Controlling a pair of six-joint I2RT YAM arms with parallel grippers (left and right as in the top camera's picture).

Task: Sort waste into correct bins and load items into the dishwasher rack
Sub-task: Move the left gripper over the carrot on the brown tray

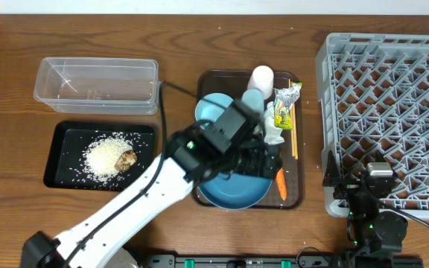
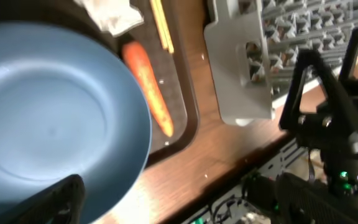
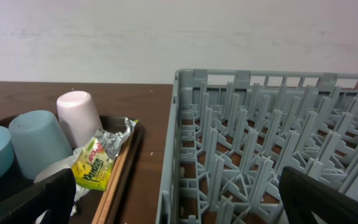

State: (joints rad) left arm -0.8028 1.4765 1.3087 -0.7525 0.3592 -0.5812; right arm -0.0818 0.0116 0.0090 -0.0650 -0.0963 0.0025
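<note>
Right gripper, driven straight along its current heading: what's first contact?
Probably the dishwasher rack: it fills the path directly ahead of the open right gripper. Depth is unclear.

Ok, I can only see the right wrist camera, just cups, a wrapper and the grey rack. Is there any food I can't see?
Observer: Yes, an orange carrot lies on the brown tray, right beside the big blue plate.
Operator: Is anything in the bins yet?
Observer: The black tray holds white rice with a small brown lump next to it.
Operator: And what's the other arm doing?
Observer: The left gripper is over the blue plate's edge, jaws wide open, with nothing gripped that I can see.
</note>
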